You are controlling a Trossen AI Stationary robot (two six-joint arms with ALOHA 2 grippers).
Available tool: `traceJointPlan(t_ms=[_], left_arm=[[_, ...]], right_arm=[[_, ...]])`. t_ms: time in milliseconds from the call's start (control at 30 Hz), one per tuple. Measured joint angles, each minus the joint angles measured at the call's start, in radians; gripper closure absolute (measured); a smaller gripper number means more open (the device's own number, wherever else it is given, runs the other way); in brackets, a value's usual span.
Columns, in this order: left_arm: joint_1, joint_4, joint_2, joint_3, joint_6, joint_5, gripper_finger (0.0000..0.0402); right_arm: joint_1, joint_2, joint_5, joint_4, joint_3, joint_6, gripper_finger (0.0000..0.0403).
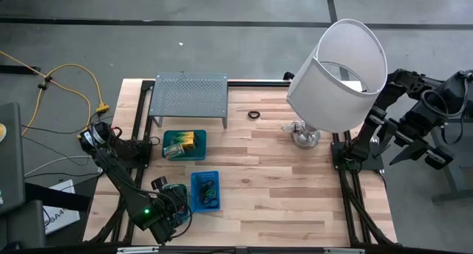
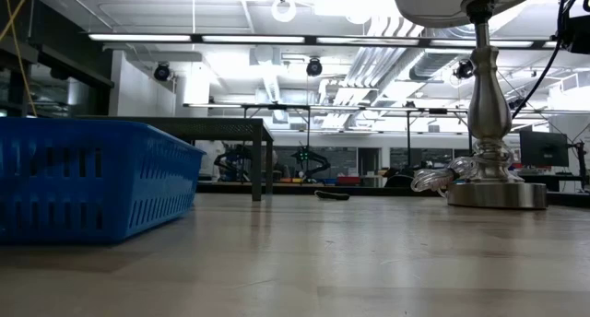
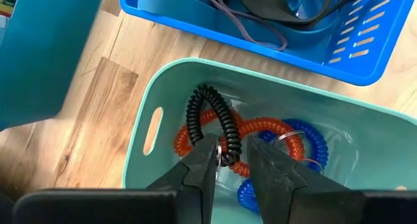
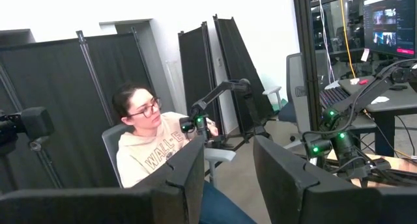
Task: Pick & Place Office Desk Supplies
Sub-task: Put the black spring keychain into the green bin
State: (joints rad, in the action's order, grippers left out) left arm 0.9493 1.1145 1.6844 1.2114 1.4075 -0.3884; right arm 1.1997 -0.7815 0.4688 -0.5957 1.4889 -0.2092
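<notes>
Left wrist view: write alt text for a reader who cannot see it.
The left gripper hangs inside a teal bin, its fingers either side of a black coil lying on red coils and blue coils. A blue basket stands beyond.

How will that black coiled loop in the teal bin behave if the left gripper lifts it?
The black coil looks springy, so it would probably stretch and sag rather than stay stiff. It lies across the red coil beside the blue coil, so it may snag and drag them along. Being thin, it is likely light; the left gripper sits astride it inside the teal bin.
</notes>
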Motion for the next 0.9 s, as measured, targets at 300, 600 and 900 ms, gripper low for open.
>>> traceJointPlan(t_ms=[300,600,900], left_arm=[[-0.031,-0.001,-0.04,0.002,-0.095,0.018,0.032],[-0.108,-0.03,-0.101,0.002,-0.245,0.036,0.032],[-0.199,-0.143,-0.105,0.002,-0.407,0.031,0.032]], right_arm=[[0.0,0.0,0.0,0.0,0.0,0.0,0.0283],[0.0,0.0,0.0,0.0,0.0,0.0,0.0283],[0.0,0.0,0.0,0.0,0.0,0.0,0.0283]])
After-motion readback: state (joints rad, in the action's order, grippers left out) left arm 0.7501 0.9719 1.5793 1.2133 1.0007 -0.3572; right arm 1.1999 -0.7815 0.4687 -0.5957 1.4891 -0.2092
